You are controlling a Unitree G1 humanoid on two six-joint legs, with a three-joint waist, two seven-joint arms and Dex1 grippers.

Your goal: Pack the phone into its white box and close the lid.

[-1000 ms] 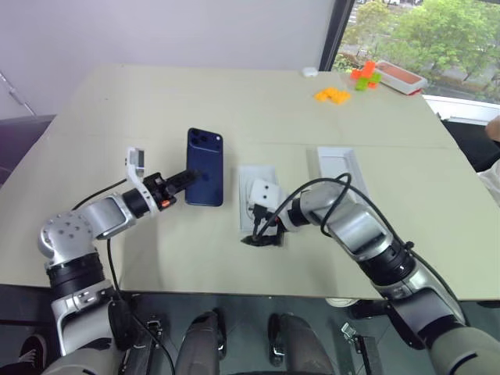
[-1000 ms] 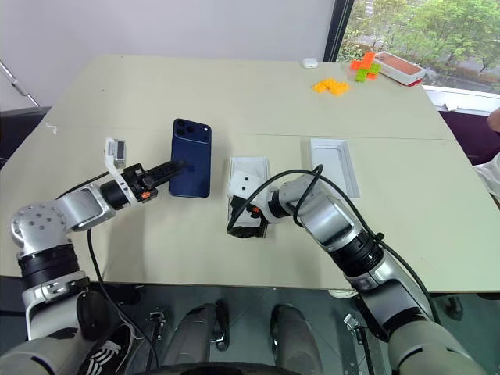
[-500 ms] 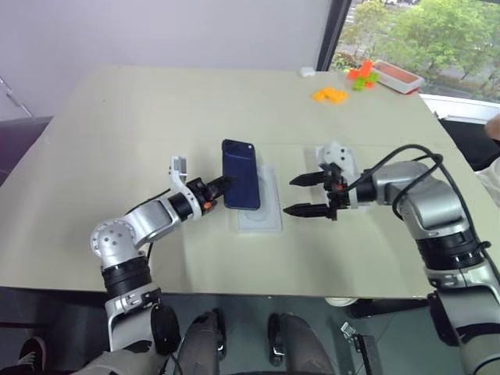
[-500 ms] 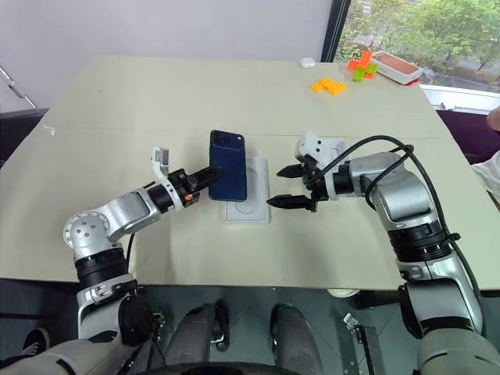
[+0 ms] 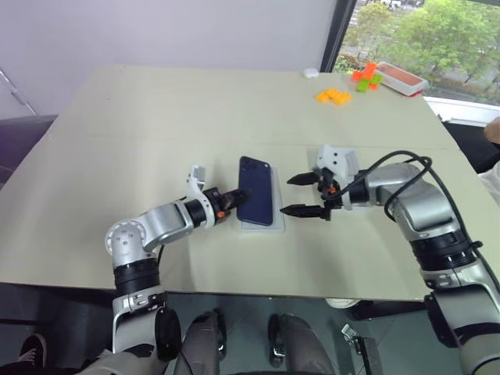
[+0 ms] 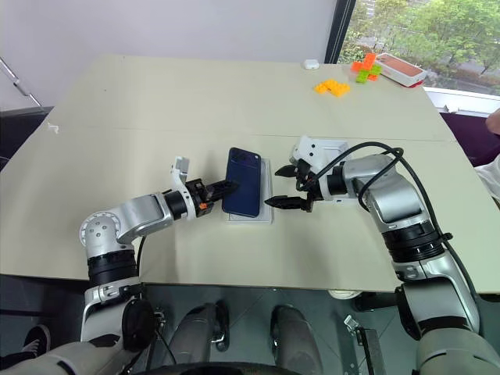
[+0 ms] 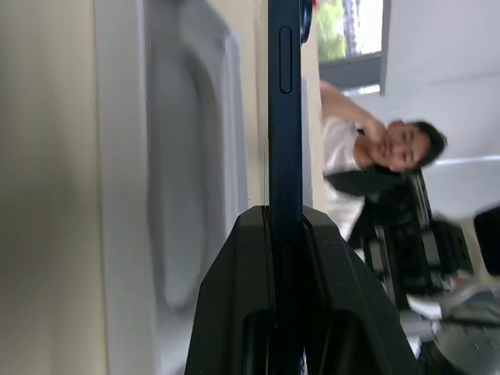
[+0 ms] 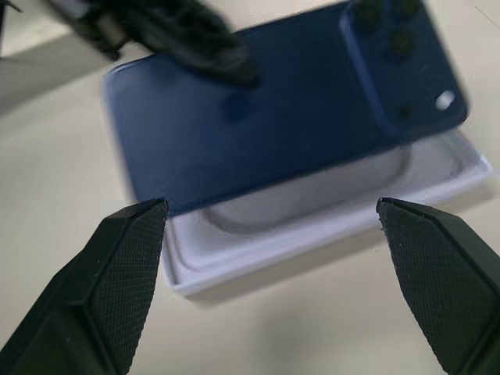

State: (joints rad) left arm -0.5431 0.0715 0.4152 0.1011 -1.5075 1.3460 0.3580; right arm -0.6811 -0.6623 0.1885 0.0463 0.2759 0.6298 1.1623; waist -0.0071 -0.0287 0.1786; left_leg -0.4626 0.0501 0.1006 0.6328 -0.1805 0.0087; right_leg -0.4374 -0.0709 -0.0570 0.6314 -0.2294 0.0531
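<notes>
My left gripper (image 5: 231,201) is shut on one long edge of the phone (image 5: 258,199), a dark navy-blue slab with its lens cluster at the far end. It holds the phone just above the white box (image 5: 263,227), a shallow tray with a rounded recess in its floor (image 8: 312,234). The phone (image 8: 289,117) covers most of the tray and sits apart from it in the left wrist view (image 7: 283,78). On the other side of the box, my right gripper (image 5: 289,195) stands open and points at the phone, holding nothing. The lid (image 6: 336,145) lies behind the right wrist, largely hidden.
Orange blocks (image 5: 332,95), green and orange blocks (image 5: 363,78) and a white-and-red tray (image 5: 400,76) lie at the table's (image 5: 156,117) far right corner. A small white item (image 5: 310,73) lies near them. A person (image 7: 367,148) sits beyond the table's right side.
My left gripper has carried the phone to the right, from bare table to above the white box. My right gripper has drawn off the box to its right side, open.
</notes>
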